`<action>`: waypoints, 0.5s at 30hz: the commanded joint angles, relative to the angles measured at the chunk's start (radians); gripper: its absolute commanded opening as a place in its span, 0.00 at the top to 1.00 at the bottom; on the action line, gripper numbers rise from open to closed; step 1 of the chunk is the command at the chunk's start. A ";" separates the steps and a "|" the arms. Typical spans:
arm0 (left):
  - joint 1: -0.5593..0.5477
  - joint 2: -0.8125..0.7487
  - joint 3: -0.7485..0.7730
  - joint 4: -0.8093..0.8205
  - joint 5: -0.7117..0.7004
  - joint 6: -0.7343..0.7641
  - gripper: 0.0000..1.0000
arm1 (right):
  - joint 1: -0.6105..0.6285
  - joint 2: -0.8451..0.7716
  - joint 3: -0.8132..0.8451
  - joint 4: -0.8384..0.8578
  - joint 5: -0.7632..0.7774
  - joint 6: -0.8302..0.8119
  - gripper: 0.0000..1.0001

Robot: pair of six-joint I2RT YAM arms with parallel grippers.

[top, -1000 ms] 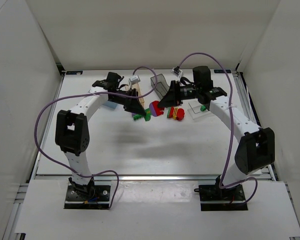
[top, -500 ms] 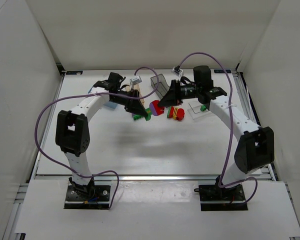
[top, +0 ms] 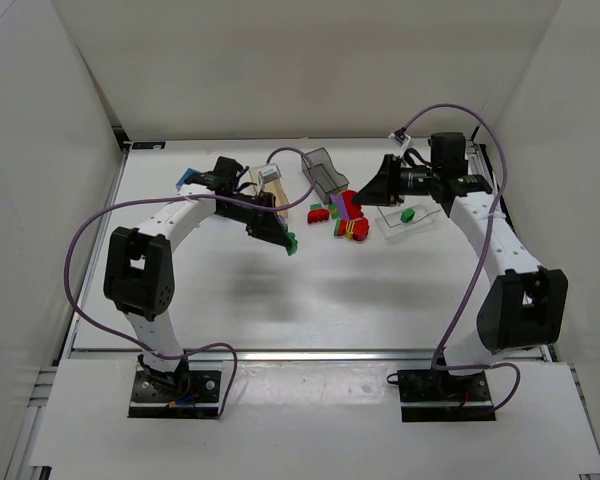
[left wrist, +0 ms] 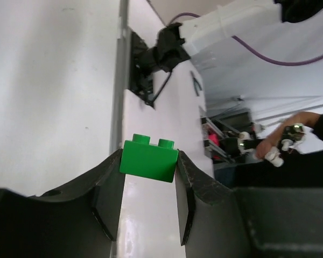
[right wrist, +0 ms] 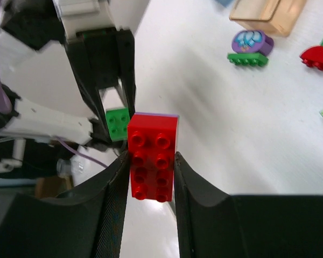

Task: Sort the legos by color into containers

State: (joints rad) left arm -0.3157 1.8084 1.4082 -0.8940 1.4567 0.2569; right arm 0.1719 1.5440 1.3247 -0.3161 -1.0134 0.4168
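Gripping a glossy green four-stud brick (left wrist: 149, 159) by its smooth sides, the left gripper (left wrist: 148, 171) is clamped tight, with the brick held clear of the white table (top: 310, 290). The right gripper (right wrist: 149, 177) is clenched on a red eight-stud brick (right wrist: 152, 153) with a purple edge at its far end. Loose chunky bricks (top: 348, 225) lie between the smoky grey bin (top: 325, 172) and the clear bin (top: 420, 222), which holds one small green piece (top: 407, 213). The translucent tan bin (top: 264, 184) and the blue bin (top: 187, 177) sit beside the left arm.

A flat white table (top: 310, 290) stands inside plain white enclosure walls (top: 310, 60); a silver metal rail (top: 300, 352) runs along its near edge.
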 commanded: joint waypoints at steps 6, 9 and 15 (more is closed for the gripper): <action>-0.108 -0.034 0.241 0.165 -0.396 -0.062 0.80 | -0.132 -0.254 -0.059 -0.398 0.173 -0.357 1.00; -0.153 0.021 0.308 0.319 -0.529 -0.172 0.80 | -0.207 -0.361 -0.088 -0.464 0.277 -0.392 1.00; -0.244 0.284 0.636 0.325 -0.619 -0.255 0.80 | -0.314 -0.545 -0.139 -0.599 0.401 -0.444 1.00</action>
State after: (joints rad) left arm -0.5228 1.9972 1.9228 -0.6025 0.9306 0.0772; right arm -0.1131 1.0580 1.2102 -0.8036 -0.7002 0.0311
